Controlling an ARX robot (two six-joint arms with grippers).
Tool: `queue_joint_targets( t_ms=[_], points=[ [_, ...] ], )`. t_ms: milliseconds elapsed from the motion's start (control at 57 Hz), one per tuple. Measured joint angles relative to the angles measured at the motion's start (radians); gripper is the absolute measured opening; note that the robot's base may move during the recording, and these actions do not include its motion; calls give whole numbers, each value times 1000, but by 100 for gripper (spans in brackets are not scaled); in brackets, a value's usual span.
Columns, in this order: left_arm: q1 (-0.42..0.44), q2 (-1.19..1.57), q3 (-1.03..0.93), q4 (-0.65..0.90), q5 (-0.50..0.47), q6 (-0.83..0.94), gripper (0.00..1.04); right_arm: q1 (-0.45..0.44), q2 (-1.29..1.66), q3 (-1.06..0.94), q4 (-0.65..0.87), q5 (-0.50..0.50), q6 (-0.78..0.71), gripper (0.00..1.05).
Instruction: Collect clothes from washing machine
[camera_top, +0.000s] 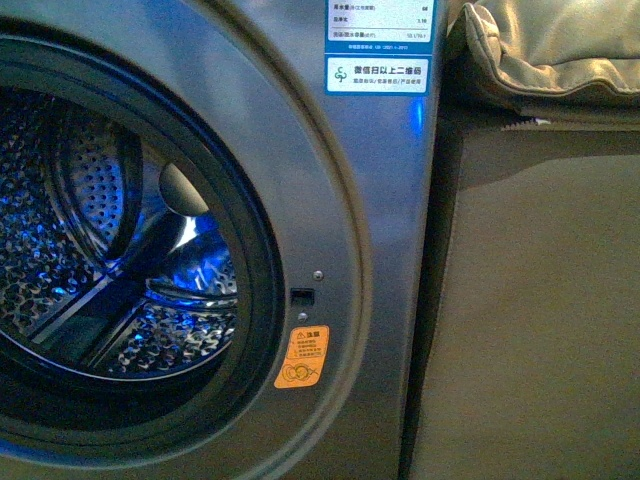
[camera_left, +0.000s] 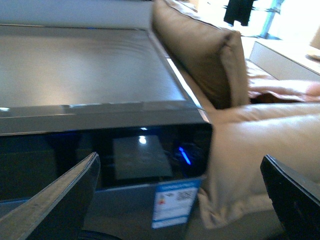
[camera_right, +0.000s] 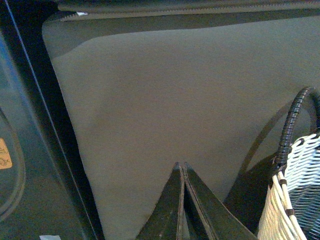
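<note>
The grey washing machine (camera_top: 370, 200) fills the front view, its round black-rimmed opening (camera_top: 255, 260) showing the perforated steel drum (camera_top: 90, 200), lit blue. No dark garment shows in the drum. An orange sticker (camera_top: 302, 357) sits beside the rim. In the left wrist view my left gripper (camera_left: 185, 200) is open and empty, high up by the machine's top (camera_left: 85, 65) and control panel (camera_left: 140, 157). In the right wrist view my right gripper (camera_right: 181, 167) is shut and empty, facing the sofa's side (camera_right: 175, 100). Neither arm shows in the front view.
A beige sofa (camera_top: 530, 300) stands right against the machine, with a cushion (camera_left: 210, 55) above. A white woven basket with a dark handle (camera_right: 295, 175) stands next to my right gripper. The machine's side edge (camera_right: 30, 125) shows there too.
</note>
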Motion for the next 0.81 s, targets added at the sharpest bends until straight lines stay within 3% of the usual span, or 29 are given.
queue_joint_targets(
  t_ms=[211,351,474,579,684,807],
  points=[
    [146,-10,77,-78,-69,-41,98,0,-57,-19,-35,0,0,2],
    [225,-21,93,-160,-60,-84,98,0,-97,-47,-43,0,0,2],
    [236,-36,72,-162,-27,-97,97,0,-141,-47,-84,0,0,2],
    [289,-218,-259,128,145,20,79,0,-232,-46,-206,0,0,2],
    [360,-474,-671,389,229,90,61,0,-314,-46,-263,0,0,2],
    [436,-708,-1055,571,277,113,42,0,-316,-46,-268,0,0,2]
  ],
)
